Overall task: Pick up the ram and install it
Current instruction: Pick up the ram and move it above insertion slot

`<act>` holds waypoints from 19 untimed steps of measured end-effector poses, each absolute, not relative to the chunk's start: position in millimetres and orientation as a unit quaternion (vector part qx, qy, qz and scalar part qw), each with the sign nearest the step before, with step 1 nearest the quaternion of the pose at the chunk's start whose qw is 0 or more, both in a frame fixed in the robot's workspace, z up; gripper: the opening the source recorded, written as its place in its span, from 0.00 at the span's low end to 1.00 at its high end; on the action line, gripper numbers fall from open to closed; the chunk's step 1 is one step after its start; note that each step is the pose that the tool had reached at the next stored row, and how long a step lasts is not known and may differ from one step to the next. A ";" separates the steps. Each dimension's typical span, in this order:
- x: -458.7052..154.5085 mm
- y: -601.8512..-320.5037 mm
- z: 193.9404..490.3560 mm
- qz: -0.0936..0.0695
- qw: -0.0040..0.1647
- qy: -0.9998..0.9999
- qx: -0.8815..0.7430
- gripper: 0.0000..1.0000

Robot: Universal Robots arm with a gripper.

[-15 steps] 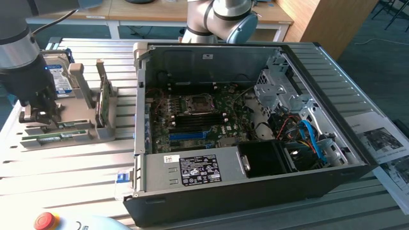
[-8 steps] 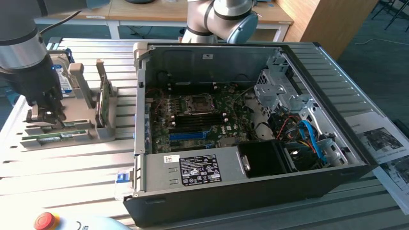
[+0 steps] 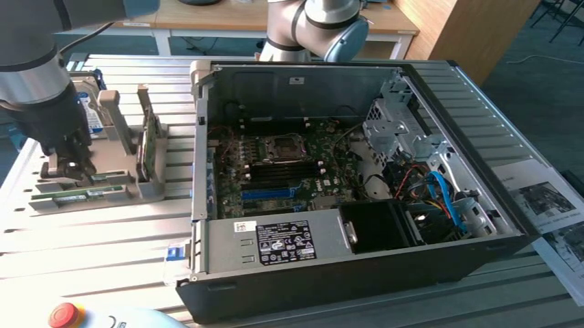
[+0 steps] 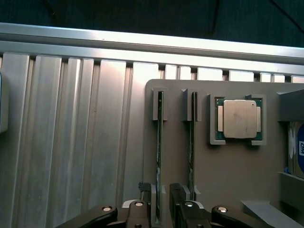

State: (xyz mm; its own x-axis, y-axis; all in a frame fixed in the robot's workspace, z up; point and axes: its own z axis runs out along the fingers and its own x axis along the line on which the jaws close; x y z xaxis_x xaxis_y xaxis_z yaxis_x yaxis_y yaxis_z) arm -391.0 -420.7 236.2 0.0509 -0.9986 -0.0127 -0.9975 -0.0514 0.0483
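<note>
Two rams stand on edge in slots of a grey holder (image 4: 228,171). One ram (image 4: 159,142) runs between my gripper's (image 4: 160,214) fingers (image 4: 138,213), which stand open on either side of its near end without gripping it. The other ram (image 4: 192,142) sits one slot over, beside the gripper. In the exterior view my gripper (image 3: 70,164) hangs low over the holder (image 3: 137,190) at that view's left, right above the green ram (image 3: 78,198). The open computer case (image 3: 511,205) with its motherboard (image 3: 283,171) lies to that view's right of the holder.
A square silver processor chip (image 4: 239,118) rests in a pocket of the holder beside the rams. A hard drive with a blue-and-white label (image 4: 298,152) stands at the holder's far end. The ribbed metal table (image 4: 71,142) carries everything. A red stop button (image 3: 65,314) sits at the front edge.
</note>
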 end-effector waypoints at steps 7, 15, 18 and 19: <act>-391.0 -420.6 227.2 -0.021 0.013 -0.689 0.725 0.30; -391.1 -420.7 219.0 -0.021 0.014 -0.689 0.725 0.30; -391.1 -420.7 216.4 -0.021 0.014 -0.689 0.725 0.30; -391.1 -420.7 215.6 -0.021 0.014 -0.689 0.725 0.30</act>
State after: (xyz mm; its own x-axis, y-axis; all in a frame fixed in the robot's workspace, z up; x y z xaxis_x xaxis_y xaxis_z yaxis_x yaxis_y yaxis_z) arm -391.1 -420.7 215.6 0.0510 -0.9986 -0.0112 -0.9975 -0.0515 0.0485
